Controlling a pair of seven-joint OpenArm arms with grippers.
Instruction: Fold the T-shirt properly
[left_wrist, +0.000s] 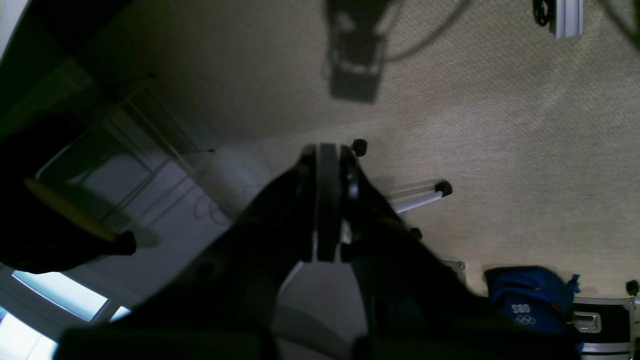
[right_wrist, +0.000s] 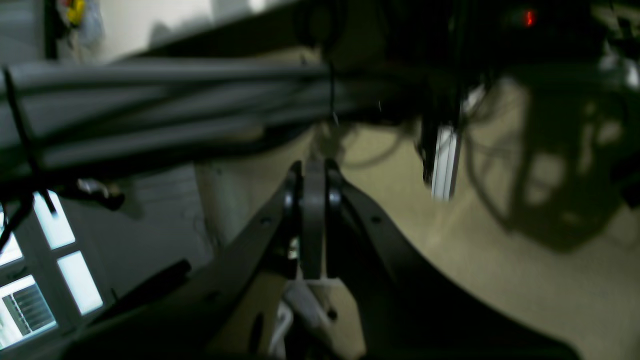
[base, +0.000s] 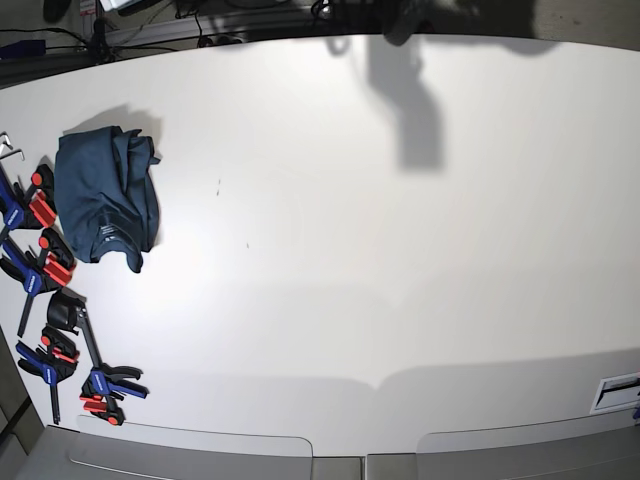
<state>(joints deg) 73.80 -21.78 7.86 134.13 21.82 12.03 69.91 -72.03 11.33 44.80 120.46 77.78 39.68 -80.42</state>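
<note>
The T-shirt (base: 105, 195), dark teal-blue, lies bunched in a compact, roughly folded heap near the far left of the white table (base: 400, 260). Neither arm shows in the base view; only a dark shadow falls on the table's far edge. The left gripper (left_wrist: 328, 151) appears in the left wrist view, shut with its jaws pressed together and nothing between them, facing carpeted floor. In the right wrist view the right gripper (right_wrist: 314, 169) is likewise shut and empty, with blurred cables and frame parts behind it. No cloth appears in either wrist view.
Several red-blue-black clamps (base: 45, 265) line the table's left edge, down to the front left corner (base: 105, 385). A small white label (base: 615, 392) sits at the front right edge. A blue bag (left_wrist: 530, 300) and cases stand on the carpet.
</note>
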